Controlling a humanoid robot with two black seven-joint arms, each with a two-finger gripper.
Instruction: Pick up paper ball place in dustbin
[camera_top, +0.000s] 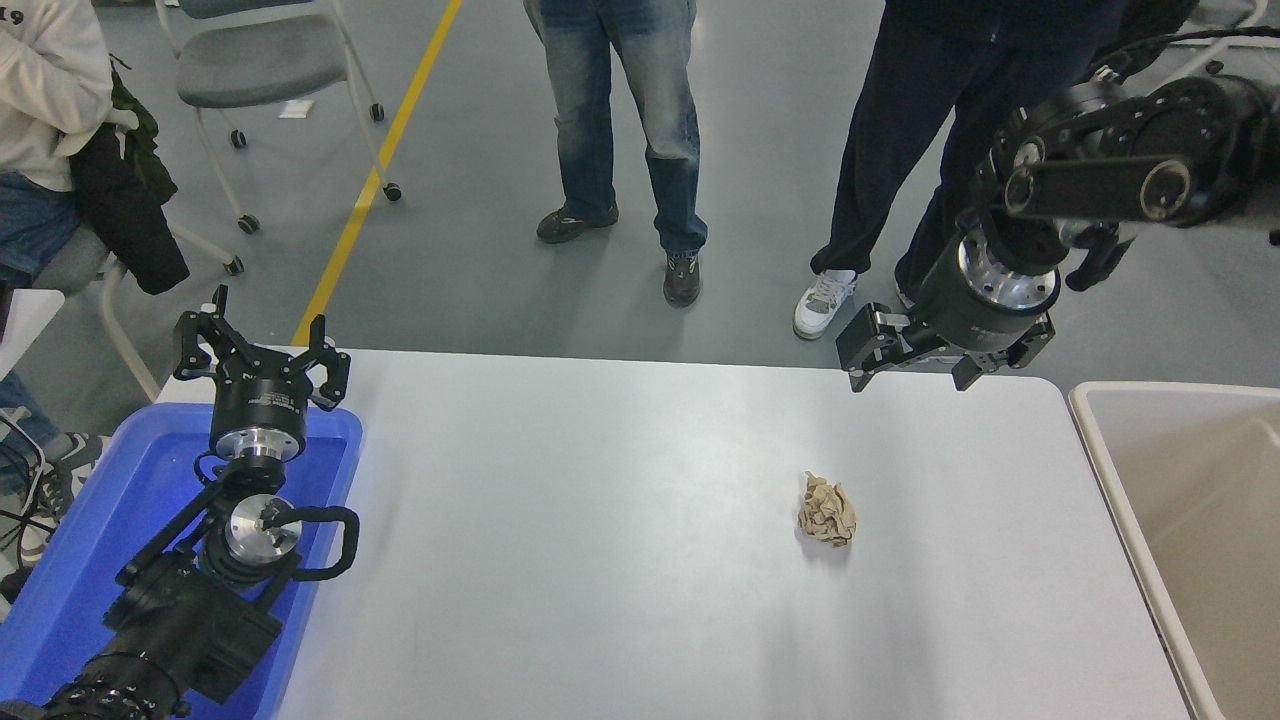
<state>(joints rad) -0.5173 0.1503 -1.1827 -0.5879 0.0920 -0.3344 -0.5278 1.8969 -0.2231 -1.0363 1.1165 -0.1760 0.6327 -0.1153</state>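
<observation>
Paper ball (827, 510) sits loose on the white bench (620, 540), right of centre, nothing touching it. Right tool (908, 365) hangs over the bench's far edge, up and beyond the ball, well apart from it, fingers spread apart with nothing between them; its arm comes in from the right edge. Dustbin (1120, 480), beige with off-white rim, stands at the bench's right end, partly cut off by the frame. Left tool (262, 352) parked at lower left over the blue tray (330, 470), fingers apart, holding nothing. Two people stand beyond the bench's far side, one sits at upper left.
</observation>
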